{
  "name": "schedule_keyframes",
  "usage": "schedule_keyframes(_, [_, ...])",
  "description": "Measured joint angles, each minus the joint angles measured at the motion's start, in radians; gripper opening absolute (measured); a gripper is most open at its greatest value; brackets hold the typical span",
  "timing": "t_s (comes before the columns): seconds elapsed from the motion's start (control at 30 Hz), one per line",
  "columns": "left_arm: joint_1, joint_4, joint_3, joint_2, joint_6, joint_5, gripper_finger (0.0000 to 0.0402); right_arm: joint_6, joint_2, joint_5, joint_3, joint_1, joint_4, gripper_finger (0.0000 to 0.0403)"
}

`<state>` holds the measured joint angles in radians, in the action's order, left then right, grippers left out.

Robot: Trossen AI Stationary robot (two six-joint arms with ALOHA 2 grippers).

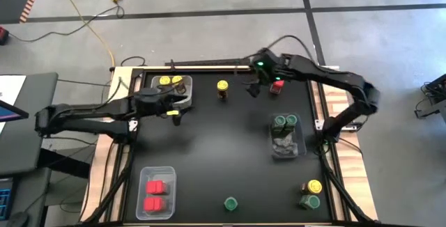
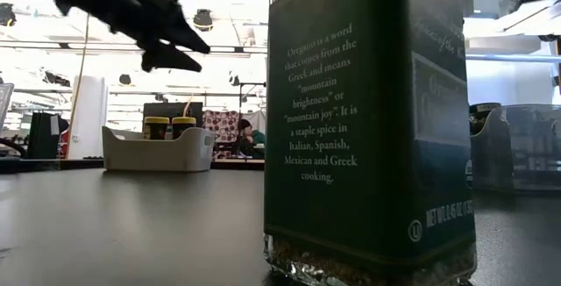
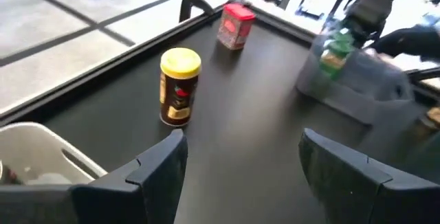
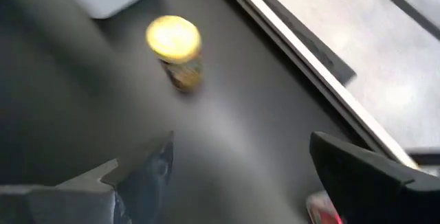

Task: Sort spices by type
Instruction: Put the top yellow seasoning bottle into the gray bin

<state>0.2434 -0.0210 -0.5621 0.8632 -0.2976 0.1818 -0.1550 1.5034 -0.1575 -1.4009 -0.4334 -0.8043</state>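
A yellow-lidded spice jar [image 1: 222, 89] [image 3: 180, 86] [image 4: 174, 45] stands upright on the black table, far middle. A red spice container [image 1: 277, 84] [image 3: 236, 26] stands to its right. My left gripper [image 1: 180, 108] [image 3: 240, 145] hovers open beside the far-left bin [image 1: 182, 99], which holds yellow-lidded jars [image 1: 171, 82]; its fingers point toward the loose yellow jar. My right gripper [image 1: 252, 88] [image 4: 240, 148] hangs open above the table between the yellow jar and the red container, touching neither.
A clear bin [image 1: 298, 142] at the right holds green-lidded jars [image 1: 285, 121]. A near-left bin [image 1: 169, 173] holds red containers [image 1: 155, 193]. Loose near the front edge stand a green-lidded jar [image 1: 231, 203] [image 2: 368, 119] and, at the right, a yellow-lidded [image 1: 314, 186] and a green-lidded jar [image 1: 310, 200].
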Motion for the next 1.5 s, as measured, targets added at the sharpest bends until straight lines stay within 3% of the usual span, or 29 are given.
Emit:
schedule_keyframes(0.33, [0.111, -0.048, -0.358, 0.368, 0.038, 0.002, 0.0266, -0.050, -0.247, -0.001, 0.268, -0.109, 0.034, 0.0364])
schedule_keyframes(0.57, [0.153, -0.279, -0.679, 0.620, -0.010, 0.000, 0.0266, -0.010, -0.313, -0.001, 0.322, -0.161, 0.024, 0.0364])
schedule_keyframes(0.8, [0.157, -0.386, -0.925, 0.802, -0.022, -0.022, 0.0266, 0.035, -0.326, 0.000, 0.341, -0.192, 0.013, 0.0364])
schedule_keyframes(1.03, [0.172, -0.420, -1.052, 0.900, -0.036, -0.024, 0.0274, 0.086, -0.326, 0.002, 0.341, -0.197, -0.003, 0.0364])
schedule_keyframes(1.23, [0.191, -0.446, -1.056, 0.925, -0.049, -0.025, 0.0314, 0.126, -0.326, 0.002, 0.341, -0.198, -0.022, 0.0364])
schedule_keyframes(1.5, [0.180, -0.439, -1.056, 0.925, -0.103, -0.013, 0.0320, 0.159, -0.326, 0.002, 0.341, -0.198, -0.025, 0.0364])
